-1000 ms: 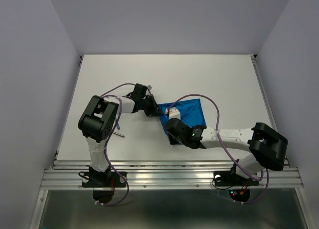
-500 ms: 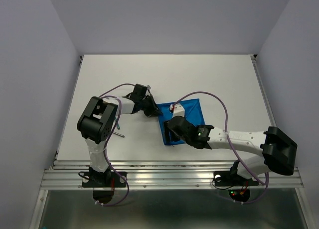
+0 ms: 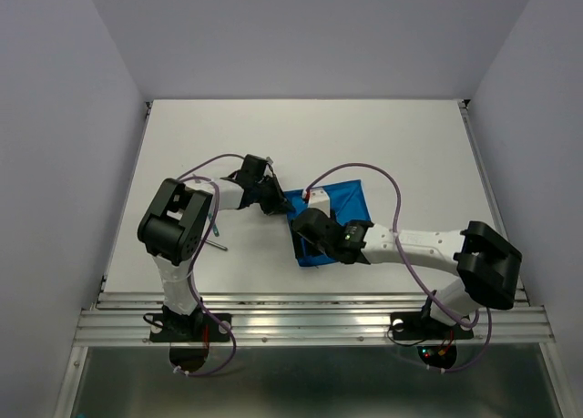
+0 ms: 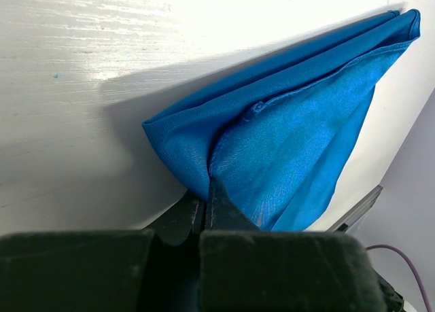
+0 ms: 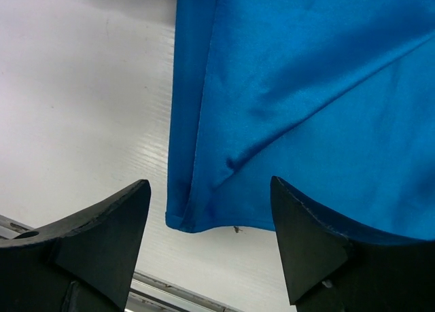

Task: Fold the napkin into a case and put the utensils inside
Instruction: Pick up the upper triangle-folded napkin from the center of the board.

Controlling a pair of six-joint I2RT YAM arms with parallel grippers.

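Note:
The blue napkin lies folded in layers on the white table, mid-table in the top view. My left gripper is at its left corner, shut on a pinch of the cloth; the left gripper's jaws are pressed together with the fabric rising out of them. My right gripper hangs over the napkin's near-left corner, and that right gripper is open wide, with the napkin's corner flat on the table below and nothing held. A grey metal utensil and a teal-handled one lie by the left arm.
The table's near edge and metal rail run just below the napkin's corner. The left arm's upper link stands over the utensils. Purple cables loop above both arms. Grey walls close in the table on three sides.
The right gripper has opened wide and let go of the napkin, whose near part now lies flat in a narrower fold. The left gripper stayed shut on the cloth.

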